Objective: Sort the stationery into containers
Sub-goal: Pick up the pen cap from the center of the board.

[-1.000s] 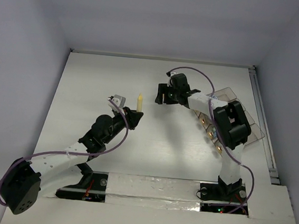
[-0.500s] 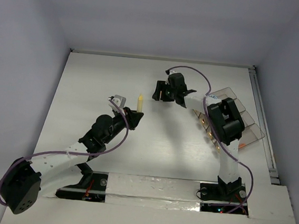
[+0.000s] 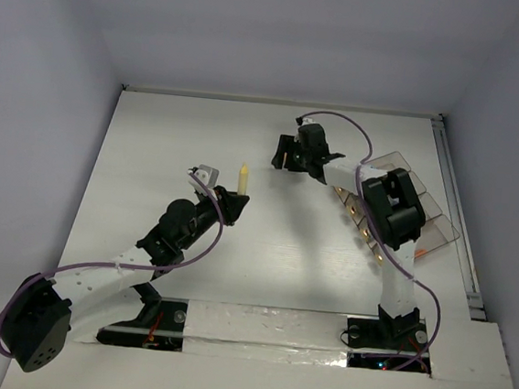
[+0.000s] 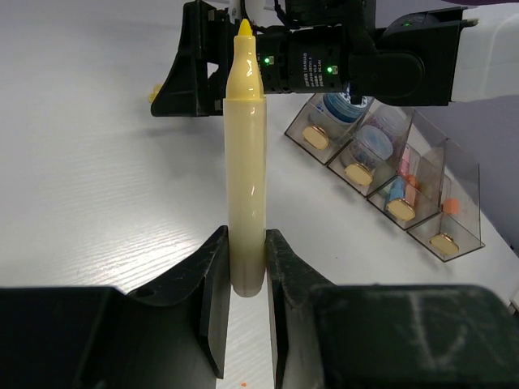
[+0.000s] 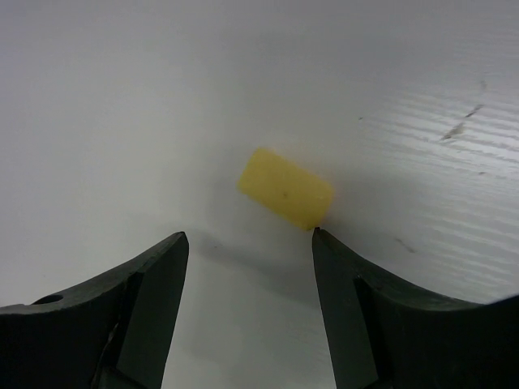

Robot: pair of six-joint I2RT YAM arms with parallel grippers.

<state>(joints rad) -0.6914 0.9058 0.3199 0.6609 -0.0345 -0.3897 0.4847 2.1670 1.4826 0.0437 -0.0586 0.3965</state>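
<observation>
Pinching yellow pen, left claw; right wrist view reveals yellow eraser just beyond spread right claw.

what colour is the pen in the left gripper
Pale yellow pen, brighter yellow tip; clearest in left wrist view.

The table is white, with thin lines across it like wood and a few small dark marks. A little yellow eraser lies flat on it, far from the near edge. On the right side sits a clear brown tray with 4 boxes in a row, each with a round gold dot in front. Along the near edge runs a pale strip, and 2 black arm bases stand there.
</observation>
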